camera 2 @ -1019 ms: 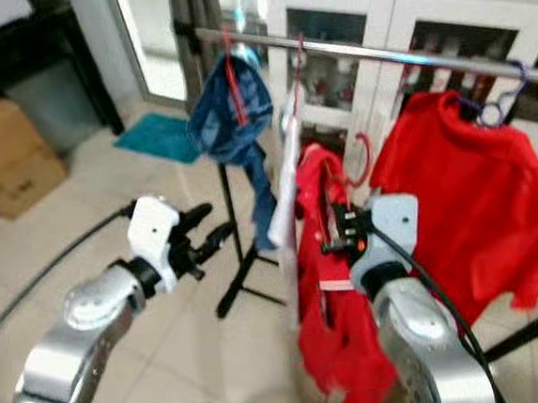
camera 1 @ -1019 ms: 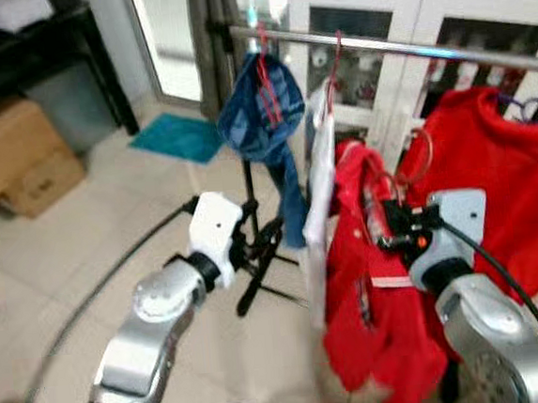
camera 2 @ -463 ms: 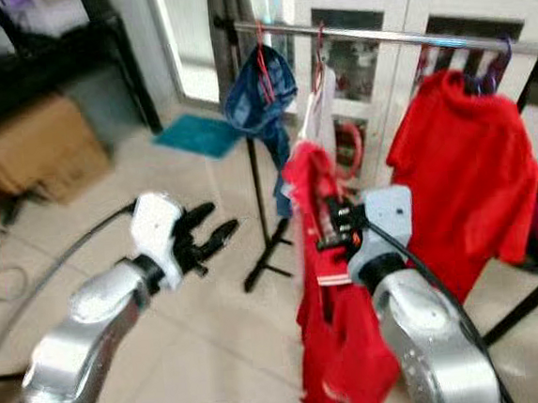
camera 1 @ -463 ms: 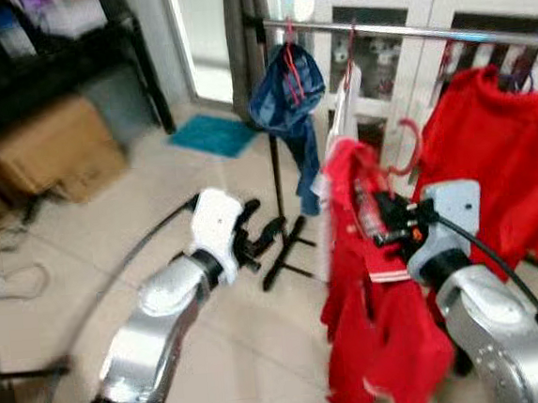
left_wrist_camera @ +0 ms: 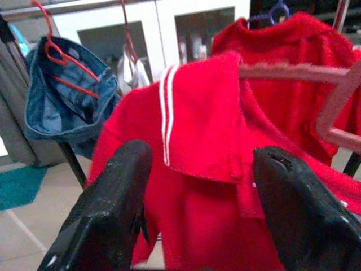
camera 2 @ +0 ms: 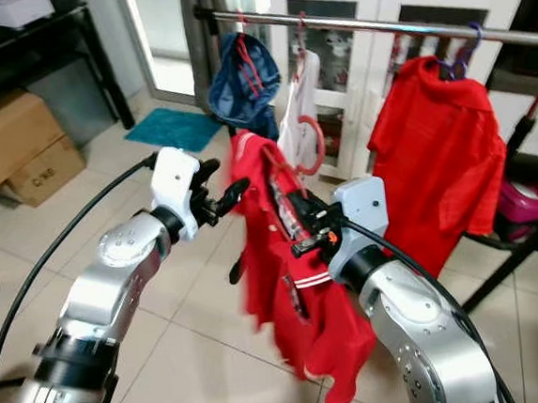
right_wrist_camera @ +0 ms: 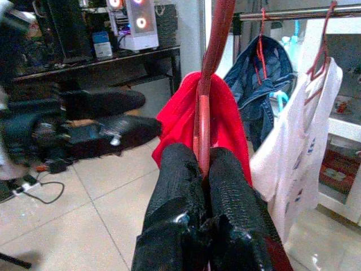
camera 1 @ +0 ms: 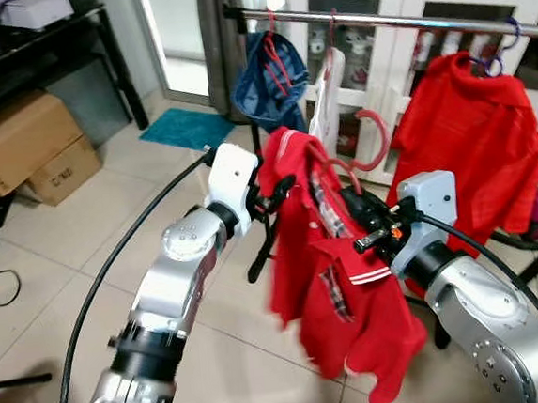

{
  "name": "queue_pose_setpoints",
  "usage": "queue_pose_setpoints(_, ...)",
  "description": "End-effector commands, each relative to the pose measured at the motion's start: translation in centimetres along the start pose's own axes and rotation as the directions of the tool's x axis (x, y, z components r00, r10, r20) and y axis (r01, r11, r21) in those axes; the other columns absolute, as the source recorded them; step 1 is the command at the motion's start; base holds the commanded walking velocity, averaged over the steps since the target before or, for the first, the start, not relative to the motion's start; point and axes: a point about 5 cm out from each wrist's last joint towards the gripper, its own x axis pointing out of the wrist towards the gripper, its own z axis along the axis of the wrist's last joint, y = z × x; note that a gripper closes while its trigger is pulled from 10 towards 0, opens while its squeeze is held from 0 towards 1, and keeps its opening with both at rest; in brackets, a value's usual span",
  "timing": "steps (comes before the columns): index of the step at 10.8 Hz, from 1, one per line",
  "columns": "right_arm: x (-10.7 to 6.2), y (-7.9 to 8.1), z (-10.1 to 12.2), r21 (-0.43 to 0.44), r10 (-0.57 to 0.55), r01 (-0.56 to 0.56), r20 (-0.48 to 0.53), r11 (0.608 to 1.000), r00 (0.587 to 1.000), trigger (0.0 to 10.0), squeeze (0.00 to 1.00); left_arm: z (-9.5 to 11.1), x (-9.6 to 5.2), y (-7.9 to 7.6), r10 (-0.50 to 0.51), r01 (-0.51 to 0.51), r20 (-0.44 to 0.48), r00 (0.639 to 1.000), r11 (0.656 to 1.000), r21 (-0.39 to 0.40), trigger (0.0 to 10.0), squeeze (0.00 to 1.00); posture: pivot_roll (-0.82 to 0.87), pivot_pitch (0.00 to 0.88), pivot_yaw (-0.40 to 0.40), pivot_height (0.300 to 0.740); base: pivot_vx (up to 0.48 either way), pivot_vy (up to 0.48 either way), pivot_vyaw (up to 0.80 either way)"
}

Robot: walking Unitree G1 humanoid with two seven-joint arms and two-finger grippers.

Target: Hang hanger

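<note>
Hanger (right_wrist_camera: 203,121) in R gripper (right_wrist_camera: 198,164) jaws

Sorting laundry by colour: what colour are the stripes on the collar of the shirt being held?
White, two thin stripes on the red shirt; clearest in the left wrist view.

Your left gripper (left_wrist_camera: 194,203) stands with its two black fingers (left_wrist_camera: 113,209) spread, the red shirt (left_wrist_camera: 197,147) between them — its white-striped collar centred. A pink hanger (left_wrist_camera: 316,79) crosses the right; blue jeans (left_wrist_camera: 62,101) hang upper left.
</note>
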Motion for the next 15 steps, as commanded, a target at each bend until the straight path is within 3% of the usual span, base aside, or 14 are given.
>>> queue_pose_setpoints(1, 0.0, 0.7, 1.5, -0.017, 0.049, -0.048, 0.074, 0.999, 0.996, 0.0, 0.00, 0.1, 0.2, 0.2, -0.004, 0.004, 0.001, 1.000, 1.000, 0.018, 10.0, 0.00, -0.01, 0.000, 0.058, 0.740, 0.000, 0.000, 0.00)
queue_pose_setpoints(2, -0.1, 1.1, 1.6, -0.013, 0.075, -0.074, 0.078, 0.997, 0.994, 0.0, 0.00, 0.1, 0.6, 0.1, -0.032, 0.032, 0.011, 0.999, 0.999, 0.024, 10.0, 0.00, -0.01, 0.000, 0.066, 0.740, 0.000, 0.000, 0.00)
queue_pose_setpoints(3, -0.2, 1.3, 1.6, -0.009, 0.088, -0.088, 0.085, 0.996, 0.992, 0.0, 0.00, -0.1, 0.9, 0.1, -0.036, 0.035, 0.004, 0.999, 0.999, 0.036, 2.0, 0.00, -0.02, 0.000, 0.070, 0.740, 0.000, 0.000, 0.00)
queue_pose_setpoints(4, -0.3, 1.6, 1.8, 0.003, 0.109, -0.110, 0.102, 0.994, 0.989, 0.0, 0.00, -0.2, 1.2, 0.4, -0.019, 0.018, 0.010, 1.000, 0.996, 0.086, 0.0, 0.00, -0.02, 0.000, 0.075, 0.740, 0.000, 0.000, 0.00)
queue_pose_setpoints(9, -0.8, 1.7, 1.2, 0.011, 0.121, -0.122, 0.075, 0.992, 0.990, 0.0, 0.00, -0.2, 1.6, 0.4, -0.030, 0.025, 0.055, 0.998, 0.996, 0.090, 0.0, 0.00, -0.02, 0.000, 0.078, 0.740, 0.000, 0.000, 0.00)
queue_pose_setpoints(12, -0.7, 1.1, 0.8, 0.003, 0.076, -0.077, 0.051, 0.997, 0.996, 0.0, 0.00, -0.5, 1.3, -0.2, -0.078, 0.075, 0.062, 0.995, 0.996, 0.053, 0.0, 0.00, -0.01, 0.000, 0.078, 0.740, 0.000, 0.000, 0.00)
queue_pose_setpoints(15, -0.9, 0.6, 0.4, -0.005, 0.043, -0.043, 0.022, 0.999, 0.999, 0.0, 0.00, -0.5, 0.6, 0.1, -0.058, 0.055, 0.078, 0.995, 0.998, 0.035, 0.0, 0.00, -0.01, 0.000, 0.078, 0.740, 0.000, 0.000, 0.00)
